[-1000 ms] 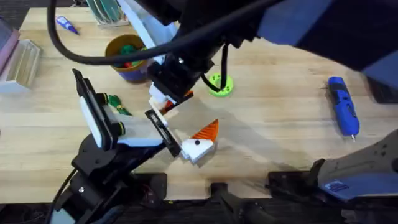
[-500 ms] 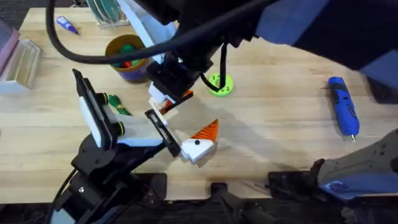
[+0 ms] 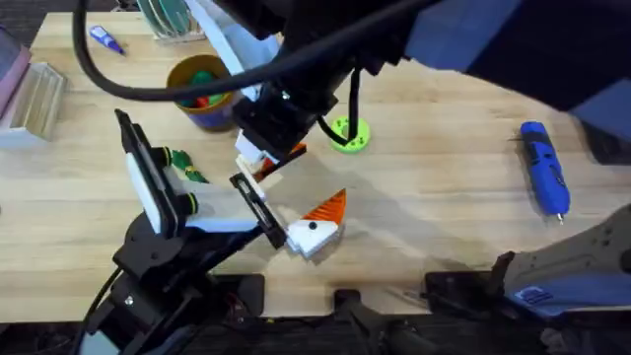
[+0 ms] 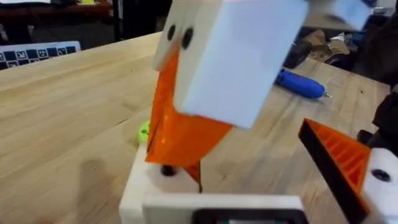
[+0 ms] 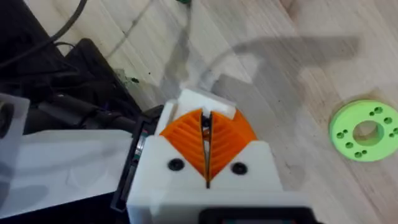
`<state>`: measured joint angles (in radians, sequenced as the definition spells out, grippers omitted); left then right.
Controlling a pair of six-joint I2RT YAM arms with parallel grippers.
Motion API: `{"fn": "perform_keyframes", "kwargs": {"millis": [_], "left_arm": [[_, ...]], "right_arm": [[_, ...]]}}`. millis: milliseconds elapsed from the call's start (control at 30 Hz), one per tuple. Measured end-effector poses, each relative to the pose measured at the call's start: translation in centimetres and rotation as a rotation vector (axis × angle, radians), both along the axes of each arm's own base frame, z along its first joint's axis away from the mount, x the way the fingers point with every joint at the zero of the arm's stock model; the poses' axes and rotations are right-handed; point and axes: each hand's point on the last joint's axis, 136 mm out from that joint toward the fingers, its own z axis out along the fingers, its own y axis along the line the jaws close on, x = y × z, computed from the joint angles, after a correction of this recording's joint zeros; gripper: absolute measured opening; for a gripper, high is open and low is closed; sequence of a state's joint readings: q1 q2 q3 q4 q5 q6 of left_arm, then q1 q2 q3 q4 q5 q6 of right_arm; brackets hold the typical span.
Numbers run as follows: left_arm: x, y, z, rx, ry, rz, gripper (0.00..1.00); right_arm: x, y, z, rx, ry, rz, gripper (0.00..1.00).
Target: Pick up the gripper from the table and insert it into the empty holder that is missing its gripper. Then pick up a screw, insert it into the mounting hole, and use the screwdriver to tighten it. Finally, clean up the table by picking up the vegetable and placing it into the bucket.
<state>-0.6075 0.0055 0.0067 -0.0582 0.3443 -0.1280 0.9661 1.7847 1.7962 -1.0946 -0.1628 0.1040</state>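
The wooden table [image 3: 444, 187] carries a bucket [image 3: 197, 94] upper left, a vegetable [image 3: 183, 163] left, a green disc [image 3: 349, 133] centre and a screwdriver [image 3: 544, 168] right.

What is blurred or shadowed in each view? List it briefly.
Overhead: the right arm near the lens is dark and blurred, its shadow falling across the table. Left wrist: the right claw looms soft, the screwdriver behind looks sharper. Right wrist: shadows streak the wood; the green disc is crisp.

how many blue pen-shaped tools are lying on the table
2. A thick bright blue powered screwdriver lies near the right edge of the table. A small blue-and-white pen-like tool lies at the far left corner. More could be hidden.
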Motion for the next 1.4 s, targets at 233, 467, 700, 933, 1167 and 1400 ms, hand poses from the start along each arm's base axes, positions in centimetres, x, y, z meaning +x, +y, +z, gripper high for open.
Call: {"fn": "perform_keyframes", "kwargs": {"millis": [233, 467, 700, 933, 1167, 1400], "left_arm": [[0.0, 0.0, 0.0, 0.000, 0.000, 0.000, 0.986], [0.0, 0.0, 0.0, 0.000, -0.001, 0.000, 0.986], [0.0, 0.0, 0.0, 0.002, -0.004, -0.001, 0.985], [0.0, 0.0, 0.0, 0.002, -0.004, 0.000, 0.987], [0.0, 0.0, 0.0, 0.004, -0.007, -0.002, 0.986], [0.0, 0.0, 0.0, 0.004, -0.007, -0.002, 0.985]], "right_arm": [[0.0, 0.0, 0.0, 0.001, 0.000, -0.001, 0.210], [0.0, 0.0, 0.0, 0.000, 0.000, -0.001, 0.396], [0.2, -0.1, 0.0, -0.006, -0.006, -0.006, 0.612], [0.9, -0.6, 0.1, -0.013, -0.021, -0.028, 0.876], [1.9, -3.1, 2.6, 0.022, -0.037, -0.095, 0.917], [3.7, -8.0, 6.2, 0.071, -0.077, -0.228, 0.917]]}}
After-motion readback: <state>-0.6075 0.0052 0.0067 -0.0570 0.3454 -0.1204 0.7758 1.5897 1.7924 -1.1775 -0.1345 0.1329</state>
